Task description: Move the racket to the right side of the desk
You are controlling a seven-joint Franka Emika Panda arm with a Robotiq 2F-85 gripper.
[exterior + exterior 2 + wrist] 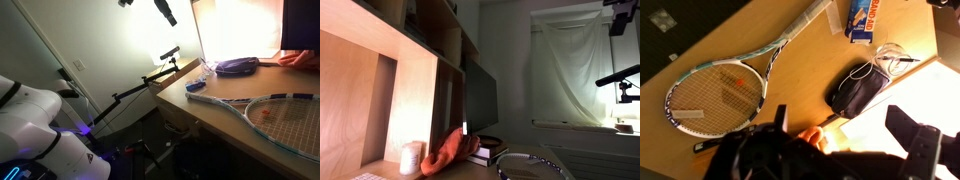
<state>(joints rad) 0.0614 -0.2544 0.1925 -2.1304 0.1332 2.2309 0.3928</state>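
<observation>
The racket (718, 92) lies flat on the wooden desk (790, 75), with a white frame, an orange mark on the strings and its handle (812, 14) pointing away. Both exterior views show it too, its head at the desk's near edge (280, 115) and low in the frame (525, 163). My gripper (845, 135) is open and empty. It hangs high above the desk, beside the racket head and over the area near a dark pouch, touching nothing.
A dark pouch (855, 88) with a thin cable (892, 55) lies near the racket, and a blue box (862, 18) sits by the handle. An orange cloth (452, 152), a monitor (480, 98) and shelves (415, 70) stand at the back. A boom arm (140, 85) reaches out from my stand.
</observation>
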